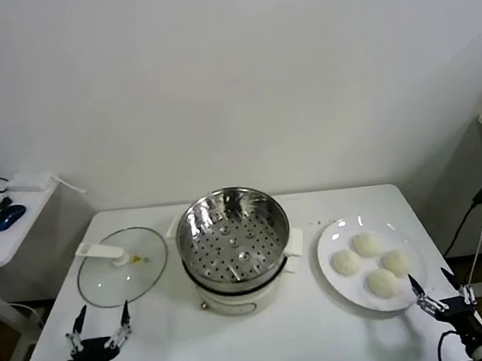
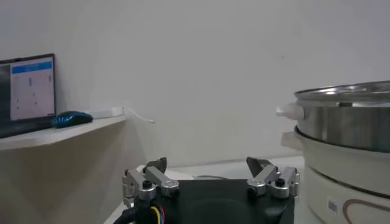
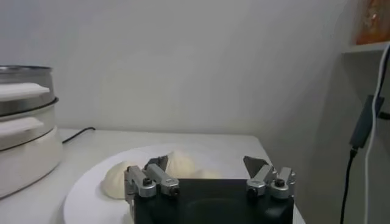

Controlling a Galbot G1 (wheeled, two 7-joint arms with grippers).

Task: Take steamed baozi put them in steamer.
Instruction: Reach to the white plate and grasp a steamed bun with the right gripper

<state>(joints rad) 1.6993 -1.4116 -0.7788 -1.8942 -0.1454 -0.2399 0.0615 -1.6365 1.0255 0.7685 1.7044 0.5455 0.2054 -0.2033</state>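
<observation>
Four off-white baozi (image 1: 370, 263) clustered right of open, seemingly empty steamer (image 1: 234, 246).

Four baozi (image 1: 370, 262) — one steamer (image 1: 234, 247), one plate (image 1: 329, 238), one glass lid (image 1: 122, 267), two grippers (image 1: 102, 323)

Shiny perforated metal steamer (image 1: 234, 233); smooth matt baozi (image 1: 367, 244); glossy white plate (image 1: 329, 242), probably ceramic; clear glass lid (image 1: 122, 266).

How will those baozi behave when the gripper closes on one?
The baozi look soft and doughy, so a hard pinch may dent one. Their smooth domes could slip between narrow fingers. They sit close together on the plate, so neighbours may get nudged.
</observation>
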